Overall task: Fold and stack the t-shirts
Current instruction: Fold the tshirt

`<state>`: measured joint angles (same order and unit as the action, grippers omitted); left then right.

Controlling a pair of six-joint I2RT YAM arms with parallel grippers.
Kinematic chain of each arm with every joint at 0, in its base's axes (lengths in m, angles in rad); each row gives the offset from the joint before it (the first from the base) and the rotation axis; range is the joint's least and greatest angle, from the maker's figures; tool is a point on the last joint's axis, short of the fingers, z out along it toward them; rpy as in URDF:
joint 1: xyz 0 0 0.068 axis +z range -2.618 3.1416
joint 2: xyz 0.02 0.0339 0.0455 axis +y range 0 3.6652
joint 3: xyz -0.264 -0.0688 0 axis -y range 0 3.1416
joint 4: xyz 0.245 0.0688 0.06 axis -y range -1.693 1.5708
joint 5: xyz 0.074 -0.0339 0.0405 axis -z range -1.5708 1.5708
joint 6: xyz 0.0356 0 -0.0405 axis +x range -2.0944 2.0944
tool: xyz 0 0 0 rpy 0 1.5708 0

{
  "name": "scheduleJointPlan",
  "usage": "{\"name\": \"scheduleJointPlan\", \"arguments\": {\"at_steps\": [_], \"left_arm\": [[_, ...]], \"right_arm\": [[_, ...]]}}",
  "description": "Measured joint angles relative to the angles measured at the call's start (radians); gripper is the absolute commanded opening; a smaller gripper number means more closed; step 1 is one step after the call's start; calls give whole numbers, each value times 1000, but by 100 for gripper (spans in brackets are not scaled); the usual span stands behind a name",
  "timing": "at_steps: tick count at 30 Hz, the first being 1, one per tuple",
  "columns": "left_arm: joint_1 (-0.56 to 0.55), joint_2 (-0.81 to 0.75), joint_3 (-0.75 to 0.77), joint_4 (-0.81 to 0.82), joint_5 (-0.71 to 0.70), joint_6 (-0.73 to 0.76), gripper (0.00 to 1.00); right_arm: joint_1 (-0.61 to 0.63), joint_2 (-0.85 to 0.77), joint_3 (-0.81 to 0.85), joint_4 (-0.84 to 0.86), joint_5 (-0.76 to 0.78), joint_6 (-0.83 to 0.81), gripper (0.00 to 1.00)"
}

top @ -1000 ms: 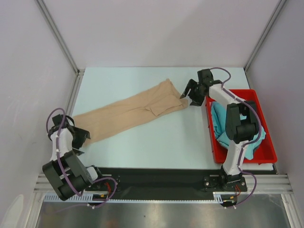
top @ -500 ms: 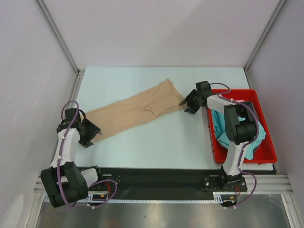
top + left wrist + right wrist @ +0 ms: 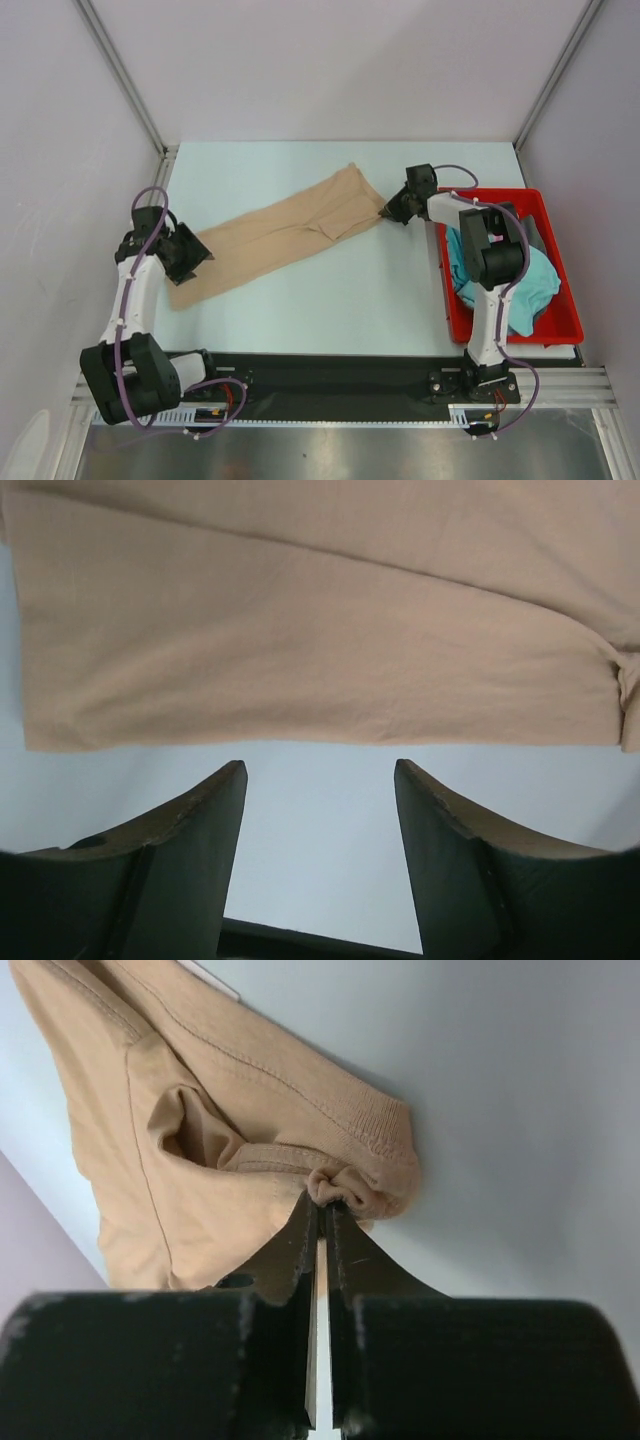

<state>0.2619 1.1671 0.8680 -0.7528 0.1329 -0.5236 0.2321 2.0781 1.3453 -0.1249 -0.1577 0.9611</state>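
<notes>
A tan t-shirt [image 3: 275, 235] lies folded lengthwise in a long diagonal strip across the table, from lower left to upper right. My right gripper [image 3: 386, 213] is shut on the bunched sleeve edge of the tan t-shirt [image 3: 345, 1185] at its upper right end. My left gripper [image 3: 196, 262] hovers open at the strip's lower left end; in the left wrist view the tan hem [image 3: 300, 650] lies just beyond the fingertips [image 3: 232, 780] with bare table between them. A teal t-shirt [image 3: 505, 280] lies crumpled in the red bin [image 3: 565, 320].
The red bin stands at the right edge of the table, right beside my right arm. Grey walls with metal frame posts [image 3: 120, 75] enclose the table on the left, back and right. A black base rail [image 3: 330, 375] runs along the near edge.
My right gripper came down onto the shirt's upper right end and shut on the cloth. My left arm swung forward and up to the shirt's lower left end, jaws narrowing slightly.
</notes>
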Motion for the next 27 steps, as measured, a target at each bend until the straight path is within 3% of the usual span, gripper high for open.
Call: {"name": "scheduleJointPlan", "arguments": {"at_steps": [5,10,13,14,17,21,27], "left_arm": [[-92,49,65,13,-20,39,67],[-230,108,129,30,-51,74,71],[-282,153,179,34,-55,96,71],[-294,164,197,34,-55,103,71],[-310,170,234,34,-61,120,71],[-312,157,264,33,-88,142,71],[-312,71,261,26,-142,159,70]], "right_arm": [[-16,131,208,-13,29,-121,0],[-42,344,566,-51,20,-292,11],[-44,429,733,-100,21,-354,29],[-45,447,778,-129,24,-368,41],[-44,454,849,-220,39,-386,57],[-33,380,818,-337,68,-373,72],[53,5,400,-419,34,-260,78]]}}
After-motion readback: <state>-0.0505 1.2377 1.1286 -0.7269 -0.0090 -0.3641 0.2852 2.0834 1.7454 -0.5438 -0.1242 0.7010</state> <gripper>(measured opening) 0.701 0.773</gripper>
